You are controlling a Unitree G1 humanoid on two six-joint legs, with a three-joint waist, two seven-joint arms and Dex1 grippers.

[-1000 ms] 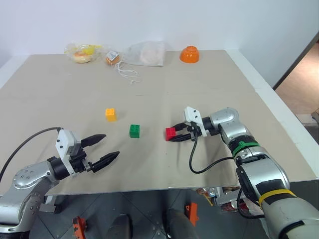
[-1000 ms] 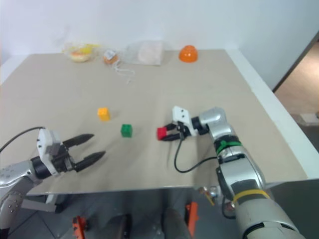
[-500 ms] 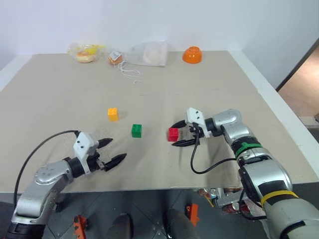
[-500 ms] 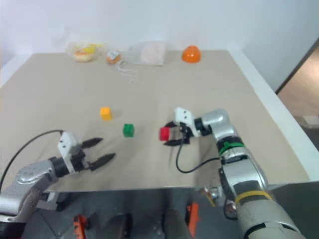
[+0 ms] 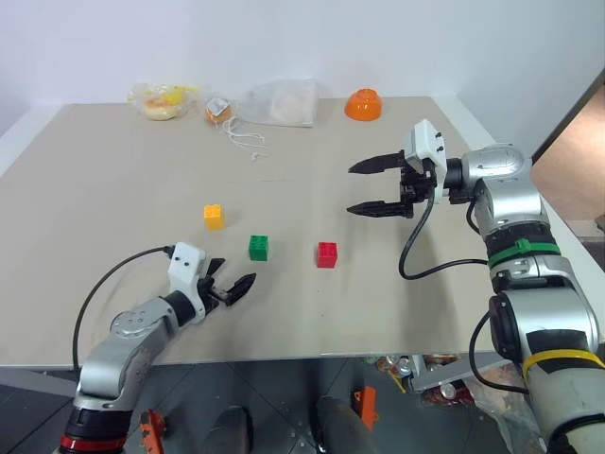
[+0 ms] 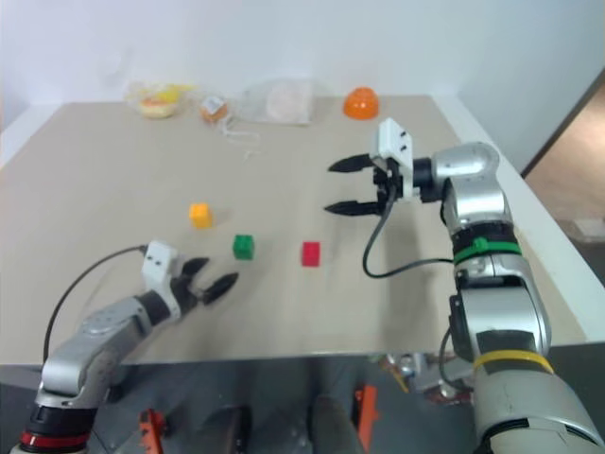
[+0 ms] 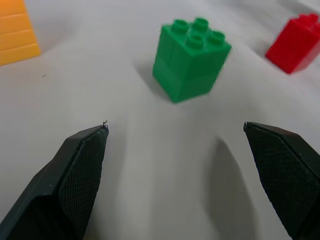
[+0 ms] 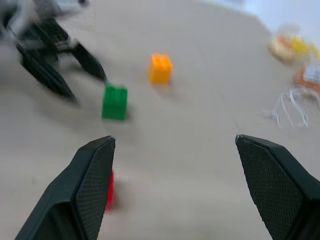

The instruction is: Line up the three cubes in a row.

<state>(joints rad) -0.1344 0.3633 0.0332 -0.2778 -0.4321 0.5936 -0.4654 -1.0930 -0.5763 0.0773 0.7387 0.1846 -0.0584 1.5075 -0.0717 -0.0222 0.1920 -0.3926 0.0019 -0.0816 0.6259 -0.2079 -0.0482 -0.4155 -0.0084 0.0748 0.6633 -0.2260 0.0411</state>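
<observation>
Three cubes stand on the tan table (image 5: 113, 180): a yellow-orange one (image 5: 214, 216), a green one (image 5: 258, 248) and a red one (image 5: 327, 254). They run left to right in a loose, slightly slanted line. My left gripper (image 5: 236, 272) is open and low over the table, just short of the green cube (image 7: 191, 59), with nothing between its fingers. My right gripper (image 5: 352, 189) hangs open and empty above the table, beyond and to the right of the red cube. In the right wrist view one finger partly hides the red cube (image 8: 109, 192).
An orange bowl (image 5: 363, 104) sits at the far edge. Beside it are a clear plastic bag (image 5: 280, 101), a small orange packet with white string (image 5: 219, 111) and a bag of yellow food (image 5: 161, 99). The table's right edge (image 5: 529, 213) runs close beside my right arm.
My right gripper opened, let go of the red cube and rose up and away, leaving the cube on the table. My left gripper moved forward and right toward the green cube.
</observation>
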